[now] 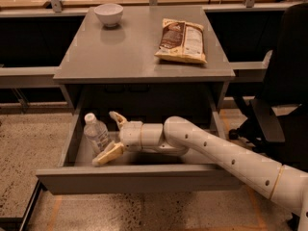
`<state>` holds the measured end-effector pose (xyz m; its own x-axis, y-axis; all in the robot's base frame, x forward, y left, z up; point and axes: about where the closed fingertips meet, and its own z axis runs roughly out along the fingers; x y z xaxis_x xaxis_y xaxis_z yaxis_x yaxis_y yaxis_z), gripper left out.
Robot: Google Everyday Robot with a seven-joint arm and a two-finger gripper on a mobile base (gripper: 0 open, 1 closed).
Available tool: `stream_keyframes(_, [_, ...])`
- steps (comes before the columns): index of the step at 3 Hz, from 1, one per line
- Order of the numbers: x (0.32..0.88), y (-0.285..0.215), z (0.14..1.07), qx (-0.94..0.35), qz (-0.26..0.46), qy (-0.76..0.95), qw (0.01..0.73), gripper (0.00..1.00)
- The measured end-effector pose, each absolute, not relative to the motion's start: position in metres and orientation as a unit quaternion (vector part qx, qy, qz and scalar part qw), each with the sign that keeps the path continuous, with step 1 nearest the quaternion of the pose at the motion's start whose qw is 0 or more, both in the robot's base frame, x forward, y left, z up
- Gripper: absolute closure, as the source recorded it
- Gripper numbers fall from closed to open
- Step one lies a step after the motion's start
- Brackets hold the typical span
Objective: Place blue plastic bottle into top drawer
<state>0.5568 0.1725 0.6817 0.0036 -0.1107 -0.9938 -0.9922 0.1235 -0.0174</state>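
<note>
Drawer (139, 179) is open nearest the camera, and the bottle (96, 134) stands upright inside it, over at the 9 o'clock end. Gripper (107, 137) sits right at the bottle's 3 o'clock side with fingers (109, 153) spread wide, not squeezing anything. Looks like the release step to me, drop basically done. Next move, I'd guess: back the arm straight out without clipping the bottle. Count: one bottle, one drawer, one gripper. Further back on the desk (130, 57), one bowl (108, 14) at 11 o'clock, one snack bag (182, 41) at 1.
</note>
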Motion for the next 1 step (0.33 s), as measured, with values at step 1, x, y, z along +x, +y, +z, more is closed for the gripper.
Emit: stream_keyframes(1, [0.5568, 0.1726, 0.6817, -0.497, 0.437, 0.554, 0.504, 0.0])
